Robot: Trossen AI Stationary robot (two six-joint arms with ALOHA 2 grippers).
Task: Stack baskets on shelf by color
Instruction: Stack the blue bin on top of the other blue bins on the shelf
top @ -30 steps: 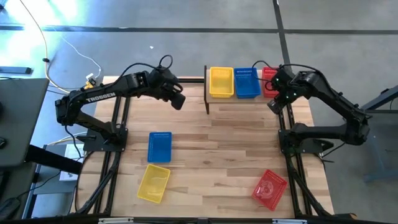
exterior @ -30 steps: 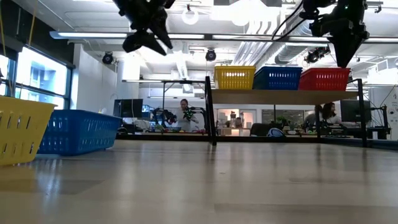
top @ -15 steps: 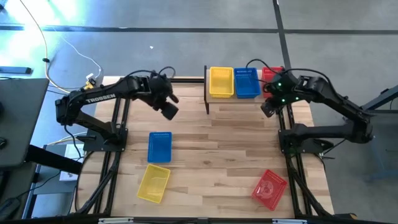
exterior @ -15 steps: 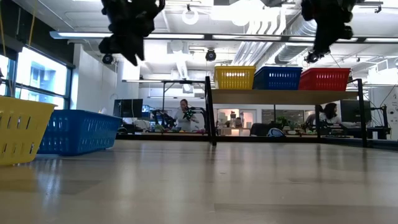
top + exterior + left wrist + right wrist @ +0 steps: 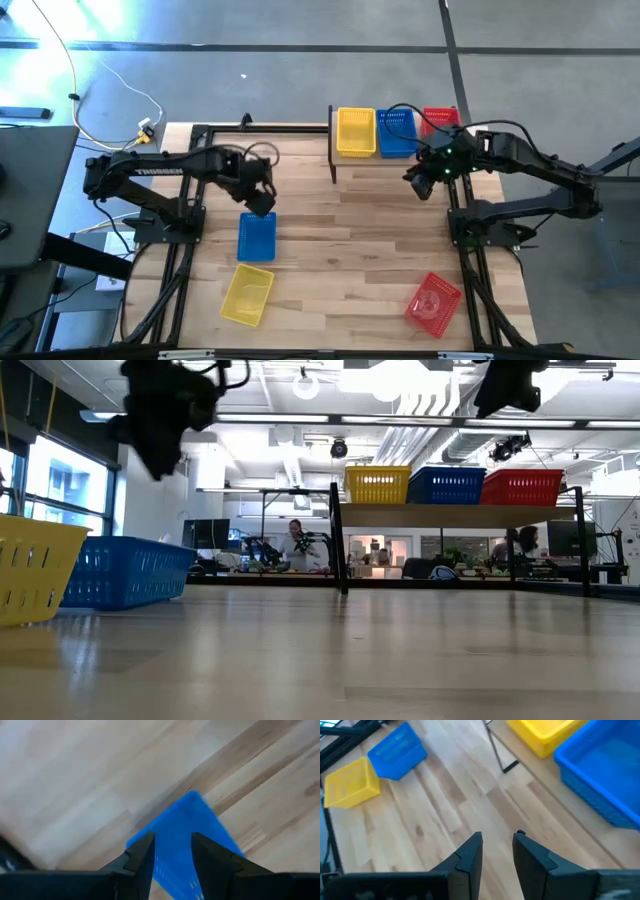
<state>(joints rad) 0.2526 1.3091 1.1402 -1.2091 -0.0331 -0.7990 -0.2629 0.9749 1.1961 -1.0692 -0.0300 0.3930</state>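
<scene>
We see left gripper (image 5: pixel 261 203) above back end of loose blue basket (image 5: pixel 256 237), fingers spread, nothing between them; in left wrist view basket (image 5: pixel 187 840) lies directly below gap. Loose yellow basket (image 5: pixel 246 295) sits on table just beyond blue one, toward table's front edge. We see right gripper (image 5: pixel 420 185) over bare table (image 5: pixel 350 240) just in front of shelf (image 5: pixel 334 150), fingers parted, empty. Shelf holds yellow (image 5: pixel 356 132), blue (image 5: pixel 397 133), red (image 5: pixel 440 118) baskets side by side. Loose red basket (image 5: pixel 433 303) lies at front right, well apart from both grippers.
</scene>
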